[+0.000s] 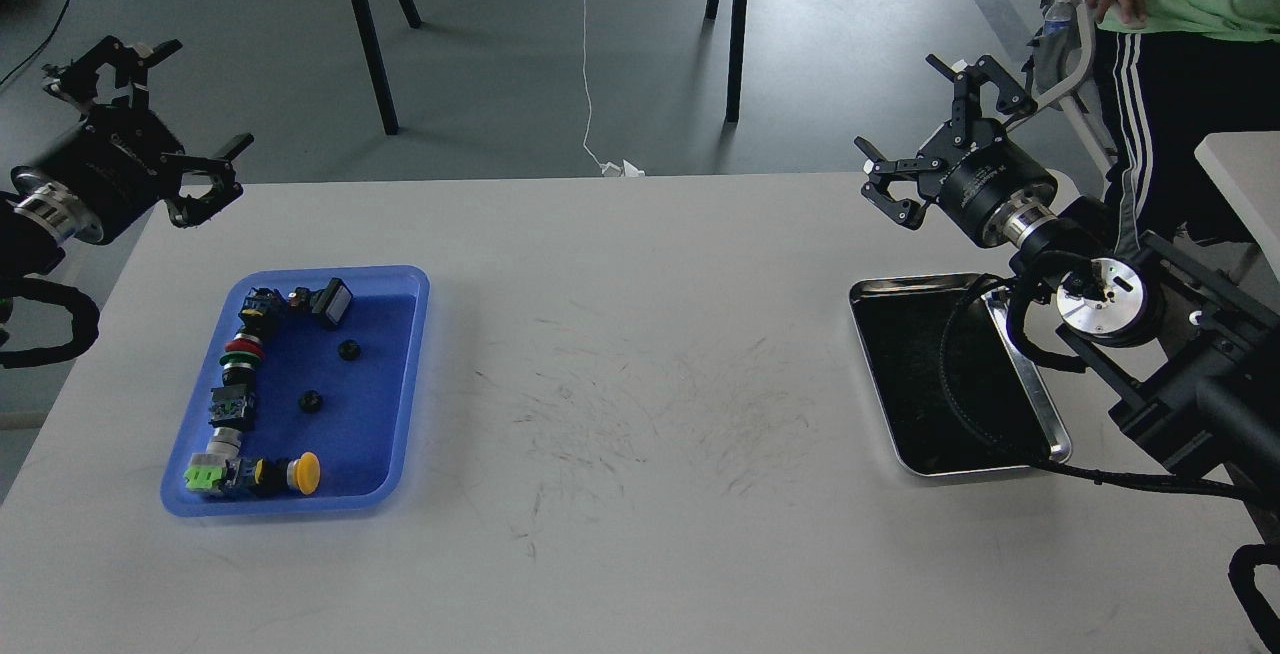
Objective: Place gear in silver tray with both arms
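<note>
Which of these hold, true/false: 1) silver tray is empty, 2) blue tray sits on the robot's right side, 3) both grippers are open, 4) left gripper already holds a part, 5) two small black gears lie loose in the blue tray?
1) The silver tray is empty. True: only its dark bottom shows, with the right arm's cable crossing over it.
2) The blue tray sits on the right side. False: it lies on the left of the table, the silver tray on the right.
3) Both grippers are open. True: left gripper and right gripper have their fingers spread.
4) The left gripper holds a part. False: it hangs empty, beyond the table's far left corner.
5) Two small black gears lie loose in the blue tray. True.
</note>
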Available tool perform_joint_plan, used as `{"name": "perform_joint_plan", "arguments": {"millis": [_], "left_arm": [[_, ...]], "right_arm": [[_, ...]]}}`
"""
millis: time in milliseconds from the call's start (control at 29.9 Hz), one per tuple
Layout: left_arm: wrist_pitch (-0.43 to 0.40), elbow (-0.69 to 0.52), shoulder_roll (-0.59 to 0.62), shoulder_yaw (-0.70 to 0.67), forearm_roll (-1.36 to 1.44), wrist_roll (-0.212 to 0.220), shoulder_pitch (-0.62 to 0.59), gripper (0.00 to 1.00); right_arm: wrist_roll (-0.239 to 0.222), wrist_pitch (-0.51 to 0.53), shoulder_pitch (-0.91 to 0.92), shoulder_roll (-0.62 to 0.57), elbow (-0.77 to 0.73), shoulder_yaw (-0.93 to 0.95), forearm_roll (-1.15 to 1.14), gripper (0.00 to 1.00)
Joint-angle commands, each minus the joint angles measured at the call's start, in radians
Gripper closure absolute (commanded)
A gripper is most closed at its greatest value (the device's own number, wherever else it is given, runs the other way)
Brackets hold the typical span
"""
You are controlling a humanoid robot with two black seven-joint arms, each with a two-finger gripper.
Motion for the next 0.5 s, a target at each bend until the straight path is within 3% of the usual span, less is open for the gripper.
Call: {"name": "perform_joint_plan", "arguments": {"millis": [0,468], "left_arm": [[0.000,-0.002,0.011,0.004,0.000,0.000,0.000,0.01],[0.000,-0.005,0.004,0.006,0.001,-0.003,0.005,0.01]], "right_arm": [[-0.001,0.000,0.001,-0.003,0.001,0.000,0.001,0.01],[-0.001,0.001,0.000,-0.003,0.001,0.002,0.001,0.01]]}}
